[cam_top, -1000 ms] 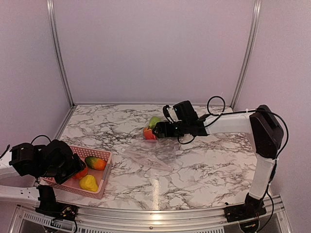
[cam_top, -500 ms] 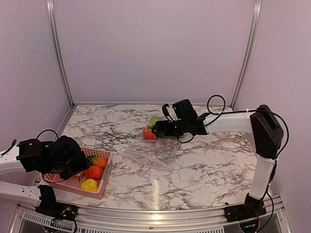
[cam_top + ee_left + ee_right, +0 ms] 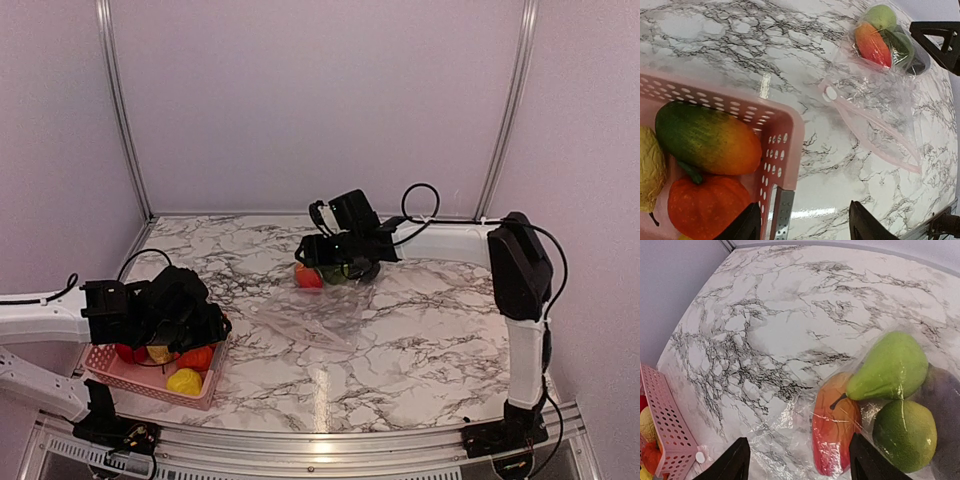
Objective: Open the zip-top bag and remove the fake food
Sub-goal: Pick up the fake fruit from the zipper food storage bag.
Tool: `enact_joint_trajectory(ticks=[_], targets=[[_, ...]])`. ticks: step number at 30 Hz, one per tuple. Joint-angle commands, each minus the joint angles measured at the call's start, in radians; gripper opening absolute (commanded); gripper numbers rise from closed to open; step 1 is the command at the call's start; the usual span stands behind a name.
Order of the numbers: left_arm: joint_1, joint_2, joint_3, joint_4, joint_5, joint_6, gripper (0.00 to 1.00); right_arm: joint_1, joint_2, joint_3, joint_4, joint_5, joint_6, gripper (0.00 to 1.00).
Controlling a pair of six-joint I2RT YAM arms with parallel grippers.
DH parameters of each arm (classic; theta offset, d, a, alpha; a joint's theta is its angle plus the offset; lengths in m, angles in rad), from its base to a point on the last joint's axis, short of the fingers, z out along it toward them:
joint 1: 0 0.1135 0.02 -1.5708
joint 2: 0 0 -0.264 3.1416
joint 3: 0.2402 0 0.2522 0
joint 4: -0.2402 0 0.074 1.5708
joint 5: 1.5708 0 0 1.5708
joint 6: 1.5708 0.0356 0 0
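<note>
Over basket (image 3: pixel 788 134) — left hand (image 3: pixel 802 209), fingers (image 3: pixel 871 228) spread; right hand (image 3: pixel 799 440) above zip-top bag (image 3: pixel 875 115).

No text, label, brand or number is legible anywhere.

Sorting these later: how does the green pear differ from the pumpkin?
The green pear is smooth and tapered; the pumpkin is orange and rounder. The pear lies inside the zip-top bag, the pumpkin in the pink basket. Both are glossy fake food.
</note>
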Motion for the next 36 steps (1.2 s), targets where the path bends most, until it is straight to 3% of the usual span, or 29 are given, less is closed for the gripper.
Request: enact_joint_trajectory(ticks=[1,6,11,14,18,36], targets=[[-0.009,0.116,0.067,0.2,0.037,0.119,0.58,0.011,0.084,0.093,-0.076,0.022,-0.004,0.62],[-0.015,0.197,0.071,0.307,0.076,0.156,0.5,0.011,0.165,0.144,-0.096,0.024,0.0,0.49],[-0.025,0.254,0.065,0.365,0.095,0.178,0.45,0.007,0.204,0.166,-0.095,0.061,0.017,0.46],[-0.033,0.295,0.076,0.405,0.106,0.196,0.43,0.002,0.2,0.156,-0.076,0.069,0.029,0.48],[-0.035,0.367,0.109,0.438,0.111,0.217,0.4,0.004,0.188,0.145,-0.06,0.082,0.02,0.58],[-0.031,0.53,0.141,0.571,0.145,0.205,0.37,0.034,0.268,0.179,-0.148,0.109,-0.059,0.58]])
